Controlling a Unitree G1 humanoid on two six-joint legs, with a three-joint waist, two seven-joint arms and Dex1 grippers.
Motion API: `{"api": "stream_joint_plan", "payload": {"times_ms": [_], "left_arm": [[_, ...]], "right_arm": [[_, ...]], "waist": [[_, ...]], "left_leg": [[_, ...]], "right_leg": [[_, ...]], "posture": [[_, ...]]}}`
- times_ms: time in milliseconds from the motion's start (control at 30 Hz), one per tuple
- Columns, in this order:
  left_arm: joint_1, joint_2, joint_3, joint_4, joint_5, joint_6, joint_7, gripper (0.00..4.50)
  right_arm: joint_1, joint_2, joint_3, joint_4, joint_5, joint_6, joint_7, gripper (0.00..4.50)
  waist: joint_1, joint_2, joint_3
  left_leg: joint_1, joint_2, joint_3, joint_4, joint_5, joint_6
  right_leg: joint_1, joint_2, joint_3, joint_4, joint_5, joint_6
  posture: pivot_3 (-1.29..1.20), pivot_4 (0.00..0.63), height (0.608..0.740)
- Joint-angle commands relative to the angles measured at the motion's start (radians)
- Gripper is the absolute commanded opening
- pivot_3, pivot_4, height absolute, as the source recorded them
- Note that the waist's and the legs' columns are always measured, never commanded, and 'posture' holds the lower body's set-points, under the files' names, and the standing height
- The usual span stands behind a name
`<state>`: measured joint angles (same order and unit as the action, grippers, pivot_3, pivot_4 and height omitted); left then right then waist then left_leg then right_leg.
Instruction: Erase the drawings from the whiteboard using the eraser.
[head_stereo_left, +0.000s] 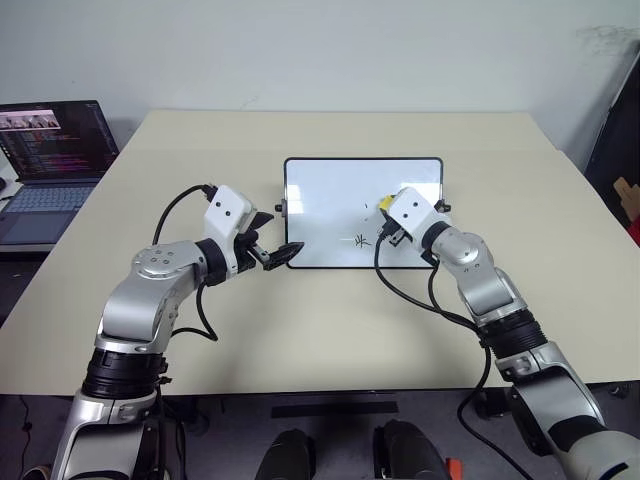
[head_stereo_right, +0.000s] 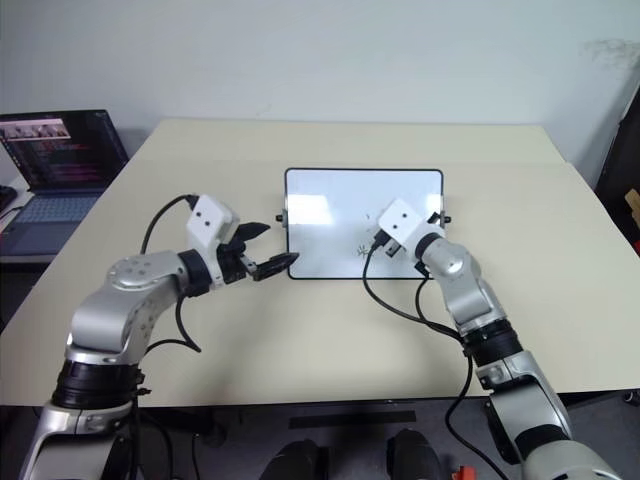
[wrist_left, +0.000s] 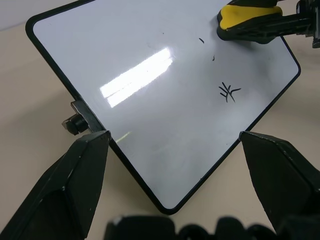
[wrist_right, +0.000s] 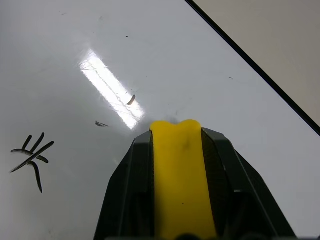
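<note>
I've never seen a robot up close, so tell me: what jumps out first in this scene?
Most striking is the glossy white rectangular whiteboard with a thin black frame lying mid-table. The right claw presses a small yellow block eraser against it. A black star-like marker squiggle and a few faint specks remain on the board. The left claw, fingers spread, sits at the board's near left corner, and an open dark laptop glows at the far left.
</note>
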<state>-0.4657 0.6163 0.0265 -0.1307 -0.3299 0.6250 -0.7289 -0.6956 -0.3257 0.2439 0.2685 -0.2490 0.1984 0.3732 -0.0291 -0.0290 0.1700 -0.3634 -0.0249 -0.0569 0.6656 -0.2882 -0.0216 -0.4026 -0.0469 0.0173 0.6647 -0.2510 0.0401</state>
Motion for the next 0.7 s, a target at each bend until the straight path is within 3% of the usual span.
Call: {"api": "stream_joint_plan", "payload": {"times_ms": [33, 467, 700], "left_arm": [[-0.011, -0.001, 0.007, -0.028, -0.003, -0.016, 0.002, 4.50], [-0.018, -0.001, 0.003, -0.019, 0.002, -0.025, -0.006, 4.50], [-0.015, -0.002, 0.005, -0.022, 0.001, -0.022, -0.004, 4.50]], "right_arm": [[-0.018, 0.035, -0.009, 0.017, 0.005, 0.028, -0.012, 0.99], [-0.123, 0.153, 0.060, 0.188, -0.032, -0.047, -0.004, 0.99], [-0.066, 0.090, 0.051, 0.183, -0.048, -0.022, 0.012, 0.99]], "waist": [[-0.002, 0.000, 0.000], [-0.030, 0.000, 0.000], [-0.025, 0.000, 0.000]], "left_leg": [[0.000, 0.000, 0.000, 0.000, 0.000, 0.000], [0.000, 0.002, 0.001, -0.002, 0.000, 0.000], [0.000, 0.002, 0.001, -0.002, 0.000, 0.000]], "right_leg": [[0.000, 0.000, 0.000, 0.000, 0.000, 0.000], [-0.002, 0.000, 0.001, 0.000, 0.001, -0.001], [-0.002, 0.000, 0.001, 0.000, 0.001, -0.001]], "posture": [[0.00, 0.150, 0.740], [0.00, 0.150, 0.740], [0.00, 0.150, 0.740]]}}
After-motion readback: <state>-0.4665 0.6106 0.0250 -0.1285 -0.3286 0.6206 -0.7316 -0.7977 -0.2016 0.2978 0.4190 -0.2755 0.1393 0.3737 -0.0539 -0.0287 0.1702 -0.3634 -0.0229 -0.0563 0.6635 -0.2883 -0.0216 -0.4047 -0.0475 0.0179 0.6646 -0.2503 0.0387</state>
